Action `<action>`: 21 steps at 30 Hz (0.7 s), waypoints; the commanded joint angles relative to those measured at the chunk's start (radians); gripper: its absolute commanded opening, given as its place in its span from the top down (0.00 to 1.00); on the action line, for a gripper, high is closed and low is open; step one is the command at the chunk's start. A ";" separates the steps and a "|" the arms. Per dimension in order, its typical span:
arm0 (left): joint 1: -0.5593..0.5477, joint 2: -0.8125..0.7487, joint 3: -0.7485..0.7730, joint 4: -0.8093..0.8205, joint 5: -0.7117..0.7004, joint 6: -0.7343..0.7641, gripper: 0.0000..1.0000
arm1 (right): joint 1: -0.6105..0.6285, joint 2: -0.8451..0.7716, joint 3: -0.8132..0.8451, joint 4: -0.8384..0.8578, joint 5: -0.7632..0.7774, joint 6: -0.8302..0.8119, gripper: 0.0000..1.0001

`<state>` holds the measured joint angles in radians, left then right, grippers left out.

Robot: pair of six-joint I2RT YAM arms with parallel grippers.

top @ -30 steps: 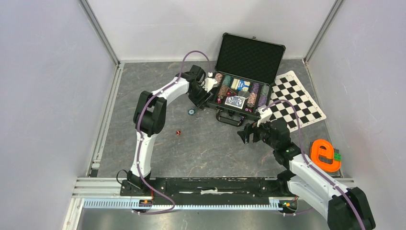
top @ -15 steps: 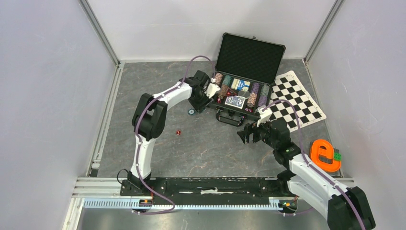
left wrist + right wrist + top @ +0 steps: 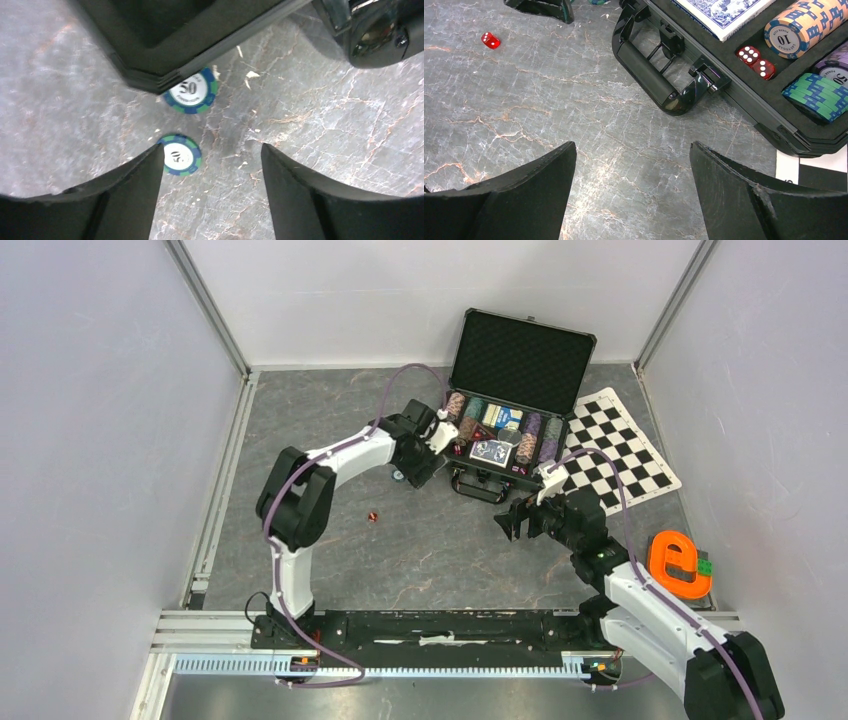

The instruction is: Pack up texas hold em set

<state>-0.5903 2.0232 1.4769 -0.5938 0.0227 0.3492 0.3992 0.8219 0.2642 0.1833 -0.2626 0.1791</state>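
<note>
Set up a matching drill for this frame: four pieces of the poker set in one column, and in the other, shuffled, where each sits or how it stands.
Things:
1. single red die
2. pair of red dice
3. fully visible 50 chip
4. case lid

Places or states:
a. open, foam lining showing
b. on the table, between the fingers of the left gripper
c. in a compartment of the case
d. on the table, well apart from the case

Pairs: 1-d; 2-c; 3-b; 4-a
</note>
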 commanded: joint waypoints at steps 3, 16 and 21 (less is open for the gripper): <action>0.010 -0.092 -0.002 0.159 -0.054 0.015 0.13 | 0.003 -0.041 0.035 0.028 -0.014 0.000 0.11; 0.032 0.172 0.300 -0.121 0.059 0.141 0.22 | 0.002 -0.017 0.054 0.019 -0.013 -0.003 0.11; 0.044 0.179 0.288 -0.130 0.085 0.153 0.23 | 0.002 -0.007 0.055 0.021 -0.010 -0.004 0.11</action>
<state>-0.5575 2.2005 1.7348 -0.6872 0.0631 0.4442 0.3992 0.8066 0.2783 0.1791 -0.2699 0.1780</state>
